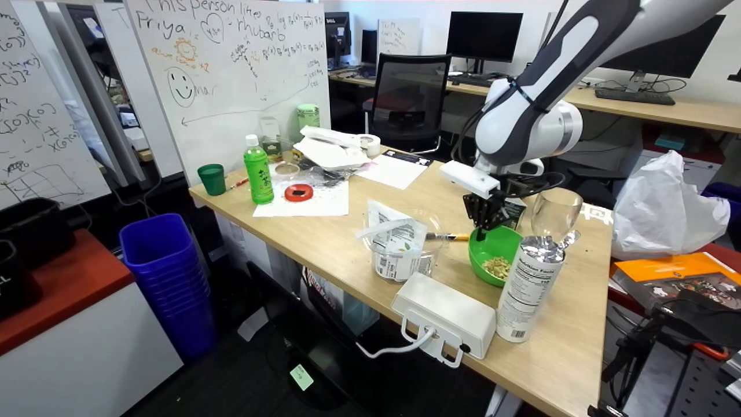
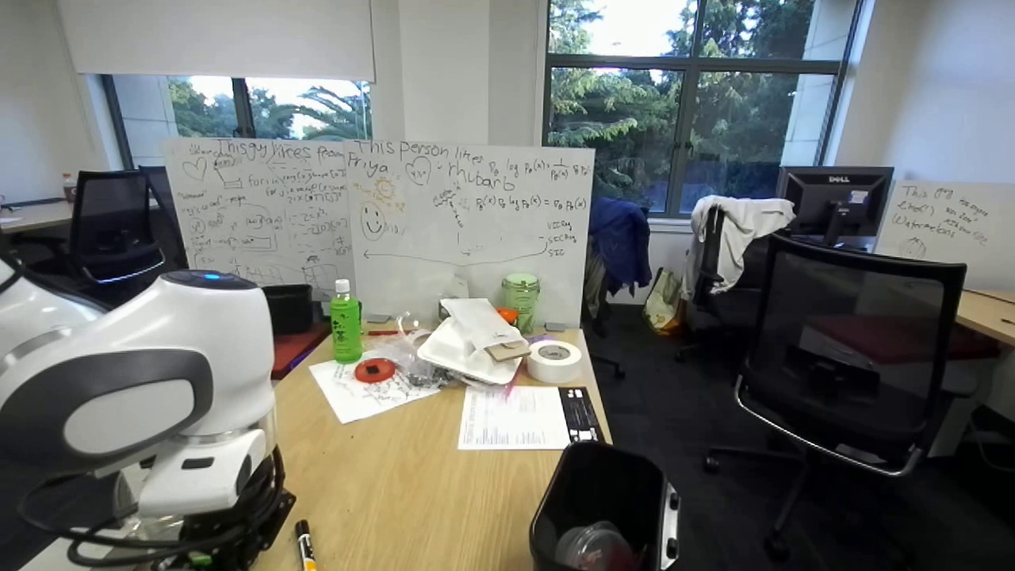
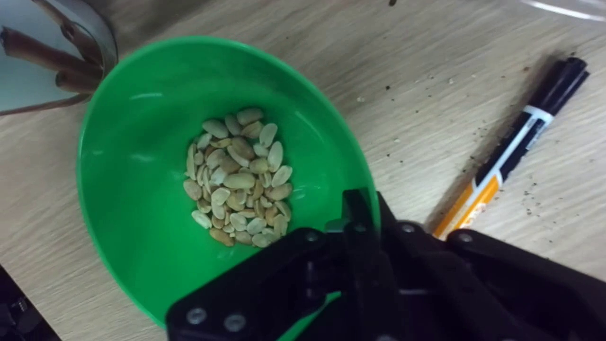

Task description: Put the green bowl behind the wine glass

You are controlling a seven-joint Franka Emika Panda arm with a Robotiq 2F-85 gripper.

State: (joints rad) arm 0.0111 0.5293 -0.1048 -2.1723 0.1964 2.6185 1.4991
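**Bright green, round plastic bowl (image 3: 137, 184) pinched by its rim, with a spill to be guarded against**

The bowl's rim is gripped between the fingers of a black, jointed, two-fingered gripper (image 3: 373, 208), with one finger inside the wall and one outside. Loose, pale tan peanuts (image 3: 239, 181) are heaped inside. In an exterior view the bowl appears tilted; whether its base is supported by the pale wooden table (image 1: 570, 336) cannot be told. To its right there, a clear, rounded wine glass (image 1: 554, 215) is seen, its foot hidden by a tall white tube topped with silver foil (image 1: 529, 289). The placing behind the glass has yet to be done.

A spill is judged the likeliest fault: with the load held at one edge, the smooth rim could be twisted in the grip and the peanuts tipped out. If a low, direct path is taken, the glass or the tube could be struck and knocked over. In the wrist view, a pale, round-mouthed vessel (image 3: 23, 90) holding brown sticks (image 3: 45, 59) is seen close to the bowl's rim; whether they touch cannot be told, and it could be caught by a sideways move. Were the bowl lowered onto the orange-and-black marker pen (image 3: 506, 147) beside the gripper, it could be left rocking.
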